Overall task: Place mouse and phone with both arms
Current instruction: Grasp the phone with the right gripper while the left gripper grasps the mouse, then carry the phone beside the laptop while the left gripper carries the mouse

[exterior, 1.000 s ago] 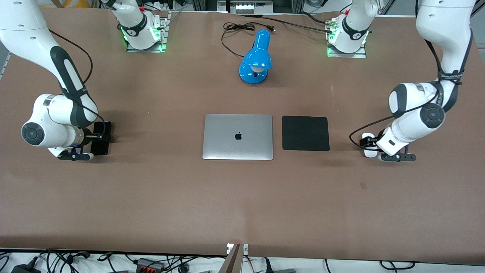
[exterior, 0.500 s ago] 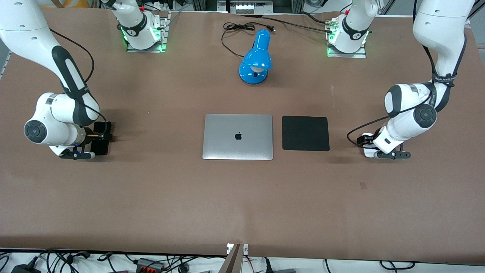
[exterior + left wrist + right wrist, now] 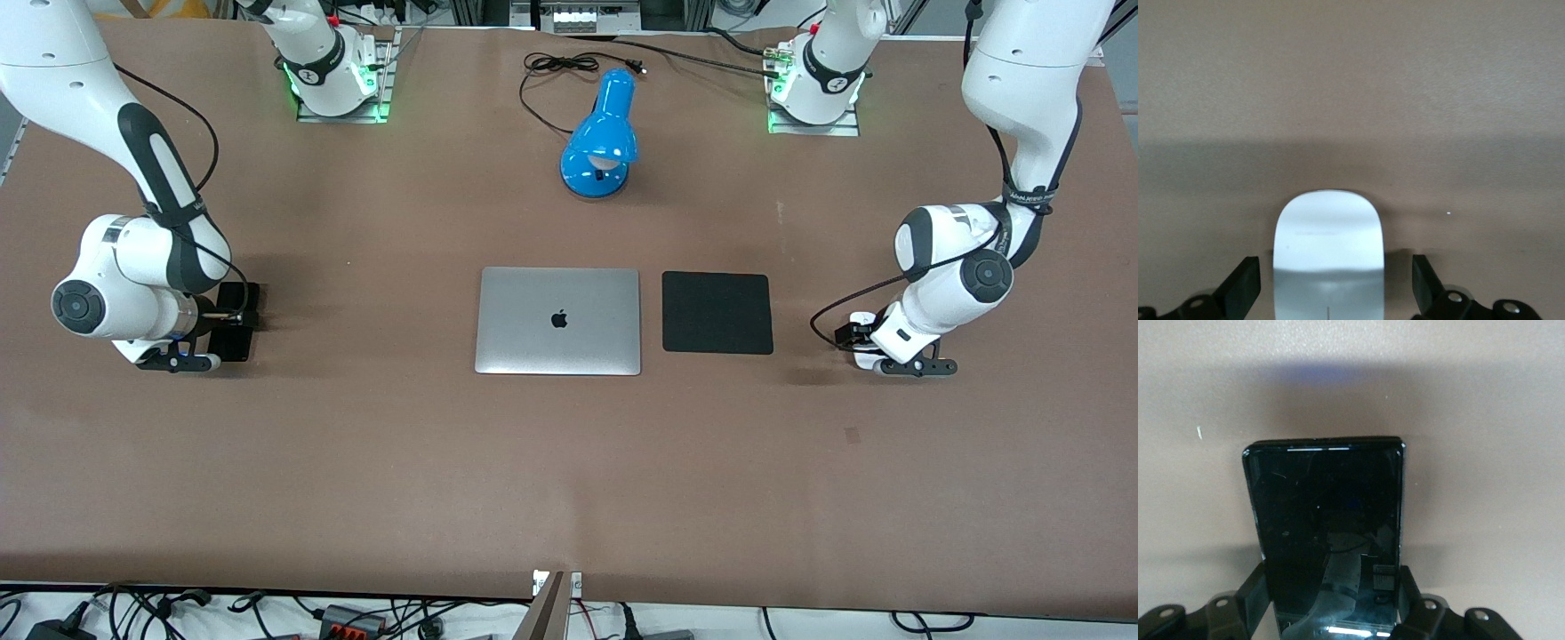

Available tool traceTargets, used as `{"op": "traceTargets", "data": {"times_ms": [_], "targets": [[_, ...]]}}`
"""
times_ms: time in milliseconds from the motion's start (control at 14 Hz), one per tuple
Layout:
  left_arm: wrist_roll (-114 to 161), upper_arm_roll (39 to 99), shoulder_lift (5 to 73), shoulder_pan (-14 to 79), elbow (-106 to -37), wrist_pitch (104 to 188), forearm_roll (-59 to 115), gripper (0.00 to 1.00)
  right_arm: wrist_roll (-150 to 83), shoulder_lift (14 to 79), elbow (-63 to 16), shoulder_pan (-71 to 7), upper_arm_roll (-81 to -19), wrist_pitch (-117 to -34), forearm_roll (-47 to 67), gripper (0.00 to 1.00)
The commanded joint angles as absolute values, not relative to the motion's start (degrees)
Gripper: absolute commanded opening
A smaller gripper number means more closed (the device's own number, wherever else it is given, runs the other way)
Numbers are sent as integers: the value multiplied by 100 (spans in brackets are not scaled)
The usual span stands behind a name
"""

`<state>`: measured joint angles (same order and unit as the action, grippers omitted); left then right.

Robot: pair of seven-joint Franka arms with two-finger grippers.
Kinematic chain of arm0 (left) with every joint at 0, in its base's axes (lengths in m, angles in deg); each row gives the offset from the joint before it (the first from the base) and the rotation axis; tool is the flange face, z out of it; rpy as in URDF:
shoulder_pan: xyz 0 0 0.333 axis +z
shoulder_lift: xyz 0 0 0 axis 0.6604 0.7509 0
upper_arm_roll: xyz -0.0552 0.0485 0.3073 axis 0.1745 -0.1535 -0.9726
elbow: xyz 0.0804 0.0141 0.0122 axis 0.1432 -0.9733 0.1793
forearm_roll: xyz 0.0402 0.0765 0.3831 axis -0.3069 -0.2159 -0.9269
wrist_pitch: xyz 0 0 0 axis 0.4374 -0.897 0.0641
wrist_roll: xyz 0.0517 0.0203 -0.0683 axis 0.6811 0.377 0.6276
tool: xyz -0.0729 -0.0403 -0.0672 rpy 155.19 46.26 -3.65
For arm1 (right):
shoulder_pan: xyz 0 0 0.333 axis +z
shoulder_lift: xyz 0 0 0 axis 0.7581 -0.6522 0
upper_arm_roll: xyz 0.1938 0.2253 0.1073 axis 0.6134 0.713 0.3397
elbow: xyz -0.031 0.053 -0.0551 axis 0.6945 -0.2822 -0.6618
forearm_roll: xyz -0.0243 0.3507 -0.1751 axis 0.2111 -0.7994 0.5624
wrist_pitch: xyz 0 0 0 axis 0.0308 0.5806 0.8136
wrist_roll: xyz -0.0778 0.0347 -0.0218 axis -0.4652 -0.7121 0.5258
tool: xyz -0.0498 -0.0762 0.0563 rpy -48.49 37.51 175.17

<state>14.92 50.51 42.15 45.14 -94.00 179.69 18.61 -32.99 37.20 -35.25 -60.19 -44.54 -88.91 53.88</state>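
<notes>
- Brown tabletop [image 3: 569, 462] carrying a closed silver laptop [image 3: 557, 321] at centre, a black square pad [image 3: 717, 312] just beside it toward the left arm's end, and a blue desk lamp [image 3: 603, 138] near the edge where the arm bases stand.
- Right gripper [image 3: 1331, 597]: low at the right arm's end of the tabletop, fingers [image 3: 1251, 590] clamped on the long edges of the phone [image 3: 1328, 533]. Phone gripped near the middle of its length, the ends projecting on both sides; grip across the narrow width likely chosen for a secure hold.
- Left gripper [image 3: 1331, 287]: low at the left arm's end, spread wide, fingers [image 3: 1241, 290] on either side of the mouse [image 3: 1329, 260] with clear gaps, not gripping.
- Mouse flat on the tabletop, well apart from the pad; straddled stance suggests a pinch across its sides comes next.
</notes>
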Motion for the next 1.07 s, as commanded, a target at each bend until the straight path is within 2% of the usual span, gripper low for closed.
{"op": "traceTargets", "data": {"times_ms": [0,214,286,500,786,929,1000], "targets": [[1425,5074,4200,4581,-9465,18055,1809,83,-3358,3885,-3624,-6107,-4349,-8672,5412,23],[1452,5074,4192,4572,-9465,18037,1809,41,-3358,4166,-3598,-6072,-4332,-8436,5377,23],[1443,5074,4192,4572,-9456,18037,1809,35,-3358,4254,-3528,-6037,-4210,-8234,5359,23],[1425,5074,4130,4572,-9412,18028,1809,33,-3280,4325,-3107,-6046,-3779,-7662,5350,23],[1452,5118,3859,4546,-9377,18002,1809,34,-3166,4237,-2974,-5827,-3418,-7722,4965,23],[1461,5127,3744,4485,-9238,17661,1809,35,-2728,4123,-2852,-5397,-3417,-7731,4867,22],[1461,5145,3726,4476,-9010,17181,1809,35,-2343,4036,-2773,-5178,-3409,-7731,4858,22]]}}
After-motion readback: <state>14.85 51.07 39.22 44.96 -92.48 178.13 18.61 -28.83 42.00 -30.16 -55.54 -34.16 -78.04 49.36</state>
